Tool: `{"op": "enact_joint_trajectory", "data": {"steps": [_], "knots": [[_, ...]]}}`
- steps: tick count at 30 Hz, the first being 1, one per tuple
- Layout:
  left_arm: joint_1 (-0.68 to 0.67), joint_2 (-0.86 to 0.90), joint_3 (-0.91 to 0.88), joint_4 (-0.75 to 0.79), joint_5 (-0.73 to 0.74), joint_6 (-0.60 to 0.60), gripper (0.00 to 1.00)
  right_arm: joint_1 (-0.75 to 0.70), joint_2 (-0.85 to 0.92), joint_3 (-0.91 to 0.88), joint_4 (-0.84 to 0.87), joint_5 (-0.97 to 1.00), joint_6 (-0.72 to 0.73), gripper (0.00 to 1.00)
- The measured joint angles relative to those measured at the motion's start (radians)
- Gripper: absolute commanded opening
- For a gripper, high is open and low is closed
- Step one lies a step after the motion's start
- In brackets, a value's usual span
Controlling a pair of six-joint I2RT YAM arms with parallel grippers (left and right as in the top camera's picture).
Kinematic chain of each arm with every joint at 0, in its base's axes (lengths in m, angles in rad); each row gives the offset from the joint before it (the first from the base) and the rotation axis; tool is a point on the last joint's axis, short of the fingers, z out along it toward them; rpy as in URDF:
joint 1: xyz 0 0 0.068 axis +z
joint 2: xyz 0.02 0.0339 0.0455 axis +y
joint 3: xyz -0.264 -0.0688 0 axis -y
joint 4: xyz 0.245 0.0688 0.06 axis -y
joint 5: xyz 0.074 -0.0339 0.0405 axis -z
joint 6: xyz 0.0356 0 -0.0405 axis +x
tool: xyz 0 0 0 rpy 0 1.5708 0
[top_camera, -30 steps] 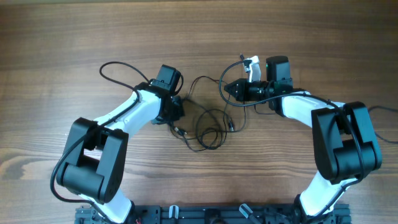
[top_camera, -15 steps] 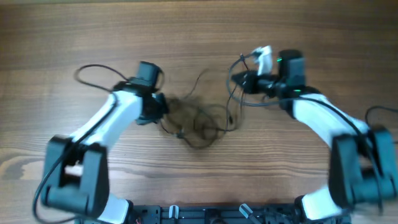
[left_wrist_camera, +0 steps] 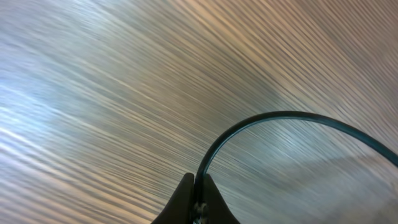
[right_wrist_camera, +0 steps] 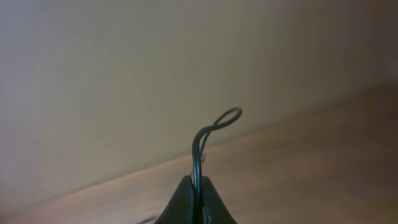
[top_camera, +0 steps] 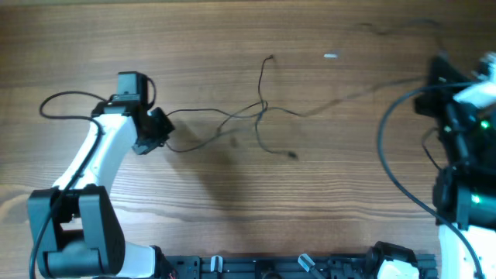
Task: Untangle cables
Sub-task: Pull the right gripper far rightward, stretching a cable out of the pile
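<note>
The thin black cables (top_camera: 262,108) lie stretched across the table, crossing in a small knot at the middle. One loose end points to the far side (top_camera: 270,57) and another ends in a small plug (top_camera: 292,155). My left gripper (top_camera: 160,126) is shut on one cable, which arcs away from the pinched fingertips (left_wrist_camera: 198,182) in the left wrist view. My right gripper (top_camera: 439,71), blurred at the far right, is shut on a cable (right_wrist_camera: 200,146) that loops above its tips (right_wrist_camera: 198,180). The strand running to it is taut and faint.
A small white plug swings above the wooden table (top_camera: 232,201) at the far side. Thick black arm cables (top_camera: 56,99) (top_camera: 385,147) loop out by the left arm and the right arm.
Both arms have swung outward, left arm to the left and right arm to the far right. The bunched cables have been pulled out into a long stretched line. The left gripper closed.
</note>
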Motion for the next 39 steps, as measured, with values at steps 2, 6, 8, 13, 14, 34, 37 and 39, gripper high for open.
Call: {"op": "enact_joint_trajectory", "data": {"steps": [2, 6, 8, 13, 14, 34, 37, 39], "knots": [[0.046, 0.0, 0.0, -0.006, -0.021, -0.013, 0.04, -0.06, -0.009, 0.0, -0.044, 0.04, 0.0, 0.04], [0.145, 0.0, 0.0, -0.019, -0.05, -0.034, 0.04, -0.141, -0.001, 0.0, -0.085, 0.056, 0.0, 0.04], [0.196, 0.0, 0.0, -0.039, -0.06, -0.039, 0.04, -0.158, 0.006, 0.0, -0.084, 0.055, 0.001, 0.04], [0.304, 0.0, 0.0, -0.079, -0.074, -0.049, 0.04, -0.159, 0.037, 0.0, -0.083, 0.042, 0.005, 0.04], [0.317, 0.0, 0.0, -0.082, -0.073, -0.051, 0.04, -0.159, 0.045, 0.0, -0.081, 0.039, 0.005, 0.04], [0.225, 0.0, 0.0, -0.079, 0.105, -0.073, 0.04, -0.159, 0.526, 0.52, -0.082, -0.056, -0.061, 0.04], [0.178, 0.0, 0.0, -0.058, 0.108, -0.073, 0.04, -0.159, 0.642, 0.666, -0.105, 0.0, -0.1, 0.04], [0.148, 0.0, 0.0, -0.043, 0.109, -0.073, 0.04, -0.161, 0.733, 0.786, -0.112, 0.056, -0.137, 0.04]]}}
